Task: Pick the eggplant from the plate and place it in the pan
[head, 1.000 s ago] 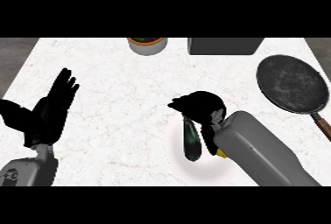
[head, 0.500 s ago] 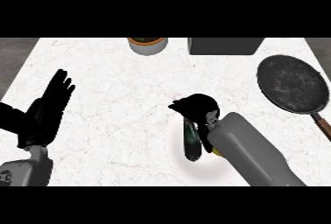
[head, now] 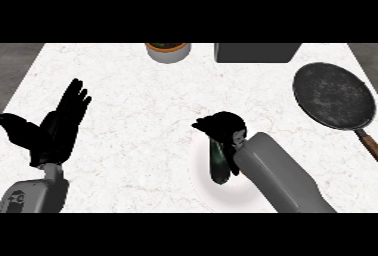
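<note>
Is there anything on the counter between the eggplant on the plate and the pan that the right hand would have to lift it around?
Nothing visible. The eggplant lies on the white plate under the right hand, and only bare counter lies between it and the pan to the upper right.

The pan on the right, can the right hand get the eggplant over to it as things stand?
Probably yes. The right hand is curled over the eggplant on the plate, and the counter between plate and pan shows nothing standing in the way. The pan itself holds nothing.
</note>
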Robot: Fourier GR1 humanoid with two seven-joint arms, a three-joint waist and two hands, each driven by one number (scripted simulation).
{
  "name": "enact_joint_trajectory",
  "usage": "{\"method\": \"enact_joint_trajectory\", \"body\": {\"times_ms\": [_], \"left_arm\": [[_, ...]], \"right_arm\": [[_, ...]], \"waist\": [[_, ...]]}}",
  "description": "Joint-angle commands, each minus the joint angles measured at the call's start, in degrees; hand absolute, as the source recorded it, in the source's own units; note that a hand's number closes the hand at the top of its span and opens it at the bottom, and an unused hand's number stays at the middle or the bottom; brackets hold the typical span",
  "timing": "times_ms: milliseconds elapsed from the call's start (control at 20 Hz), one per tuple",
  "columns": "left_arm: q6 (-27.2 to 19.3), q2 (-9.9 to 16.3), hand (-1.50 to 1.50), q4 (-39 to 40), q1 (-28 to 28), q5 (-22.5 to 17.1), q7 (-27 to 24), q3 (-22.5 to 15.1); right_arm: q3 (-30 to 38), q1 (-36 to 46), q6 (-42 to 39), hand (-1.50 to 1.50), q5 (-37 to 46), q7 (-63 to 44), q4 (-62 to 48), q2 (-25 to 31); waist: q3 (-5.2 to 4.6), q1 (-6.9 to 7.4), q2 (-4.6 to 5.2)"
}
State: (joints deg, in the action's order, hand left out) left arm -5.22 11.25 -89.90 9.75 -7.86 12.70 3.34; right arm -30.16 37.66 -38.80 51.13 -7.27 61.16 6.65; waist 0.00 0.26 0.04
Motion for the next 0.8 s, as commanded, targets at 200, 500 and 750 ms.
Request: {"method": "enact_joint_trajectory", "body": {"times_ms": [200, 500, 750], "left_arm": [[-0.26, -2.73, 0.00, -0.24, -2.50, 1.88, -2.05, -1.07], [2.02, -1.21, 0.00, 3.42, 0.20, 0.80, -3.82, 1.59], [0.93, -1.16, 0.00, -0.49, -0.21, 1.67, 0.21, 0.95]], "right_arm": [[0.50, -4.49, 5.24, -1.50, 5.12, 4.47, -5.90, -2.32], [-0.85, -0.90, 5.41, 1.50, 4.26, 6.08, -7.76, -6.48], [1.32, -2.03, 8.33, 1.50, 6.90, 12.38, -9.31, -4.92]], "waist": [[0.00, 0.05, 0.03], [-0.01, 0.20, 0.12], [0.00, -0.01, 0.00]]}}
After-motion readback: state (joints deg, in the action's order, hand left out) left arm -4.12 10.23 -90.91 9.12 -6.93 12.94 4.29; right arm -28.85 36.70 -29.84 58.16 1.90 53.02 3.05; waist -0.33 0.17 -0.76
